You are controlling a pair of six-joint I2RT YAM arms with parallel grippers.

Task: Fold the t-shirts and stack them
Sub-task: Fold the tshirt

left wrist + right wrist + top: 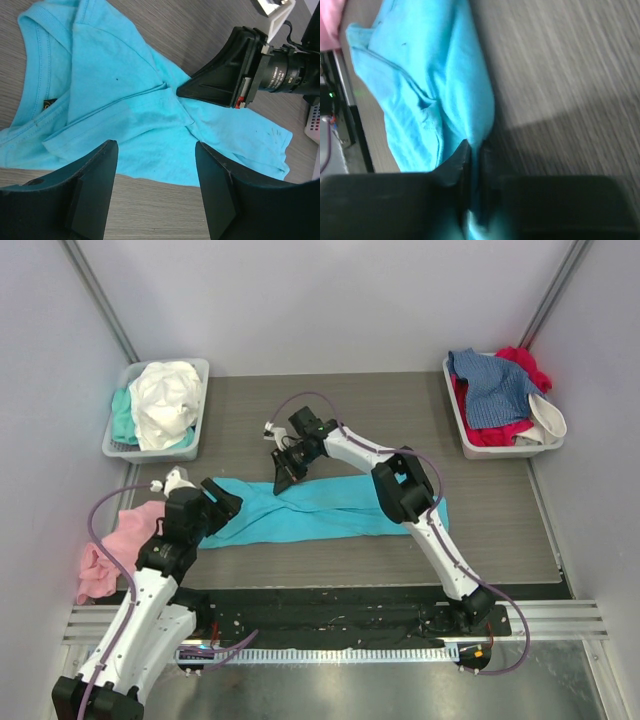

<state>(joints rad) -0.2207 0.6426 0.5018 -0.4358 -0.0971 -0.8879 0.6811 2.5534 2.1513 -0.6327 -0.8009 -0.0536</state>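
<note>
**We grip the turquoise t-shirt at its far edge, ready to fold.**
Our right pincer is pinched on a fold of cloth at the shirt's far edge. Our left pincer hangs wide above its left end, holding nothing. The shirt lies as a long band across the counter. We judge a low, even pull toward its near edge best, so nothing bunches. Beyond its far edge there is room before the trays; a pink t-shirt lies near its left end.

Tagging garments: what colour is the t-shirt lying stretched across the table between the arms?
Bright turquoise; the soft round-necked t-shirt shows best in the left wrist view.
</note>
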